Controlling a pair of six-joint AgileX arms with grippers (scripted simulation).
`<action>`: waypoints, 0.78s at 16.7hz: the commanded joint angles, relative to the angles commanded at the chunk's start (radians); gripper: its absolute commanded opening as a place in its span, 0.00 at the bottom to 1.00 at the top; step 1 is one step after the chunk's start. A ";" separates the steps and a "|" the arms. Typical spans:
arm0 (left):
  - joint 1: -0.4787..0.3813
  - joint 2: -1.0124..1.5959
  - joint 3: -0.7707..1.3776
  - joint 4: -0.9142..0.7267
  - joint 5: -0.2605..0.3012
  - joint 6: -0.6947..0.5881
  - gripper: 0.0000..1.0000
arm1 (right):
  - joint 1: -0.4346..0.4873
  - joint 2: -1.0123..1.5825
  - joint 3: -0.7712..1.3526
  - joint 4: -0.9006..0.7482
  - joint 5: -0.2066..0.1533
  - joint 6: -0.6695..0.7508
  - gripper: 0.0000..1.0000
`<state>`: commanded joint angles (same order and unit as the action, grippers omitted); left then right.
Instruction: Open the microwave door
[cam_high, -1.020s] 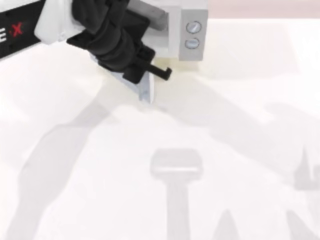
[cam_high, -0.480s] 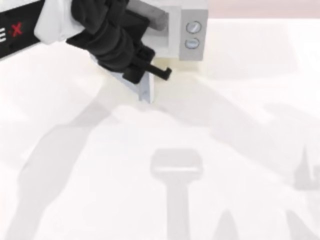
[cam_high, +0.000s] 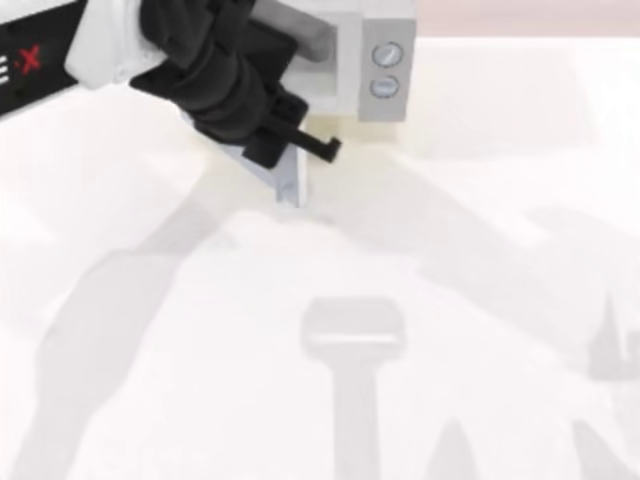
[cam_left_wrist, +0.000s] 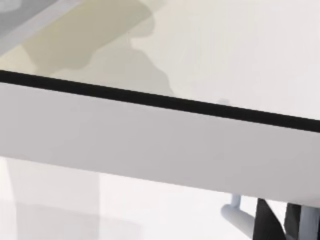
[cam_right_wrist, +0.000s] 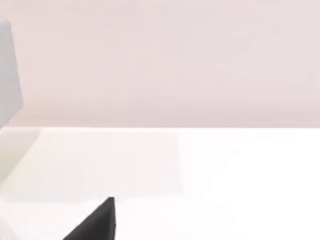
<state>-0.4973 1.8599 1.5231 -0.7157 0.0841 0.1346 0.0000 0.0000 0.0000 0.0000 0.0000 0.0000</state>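
Observation:
The light-grey microwave stands at the table's far edge, with its two-knob panel facing the camera. The microwave door is swung out towards the table's middle, and the oven's mouth is open behind it. My left gripper reaches down from the upper left and is shut on the door's bar handle at its free edge. In the left wrist view the door is a broad grey band. My right gripper is parked outside the top view and shows only as a dark corner.
A grey corner of the microwave shows far off in the right wrist view. The white table carries only shadows of the arms.
My left gripper has drawn slightly to the left with the handle. The door's free edge has swung a little farther from the oven.

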 joint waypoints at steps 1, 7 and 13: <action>0.007 -0.007 -0.008 -0.001 0.009 0.019 0.00 | 0.000 0.000 0.000 0.000 0.000 0.000 1.00; 0.056 -0.055 -0.060 -0.004 0.075 0.146 0.00 | 0.000 0.000 0.000 0.000 0.000 0.000 1.00; 0.056 -0.055 -0.061 -0.004 0.076 0.147 0.00 | 0.000 0.000 0.000 0.000 0.000 0.000 1.00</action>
<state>-0.4414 1.8048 1.4624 -0.7201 0.1598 0.2813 0.0000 0.0000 0.0000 0.0000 0.0000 0.0000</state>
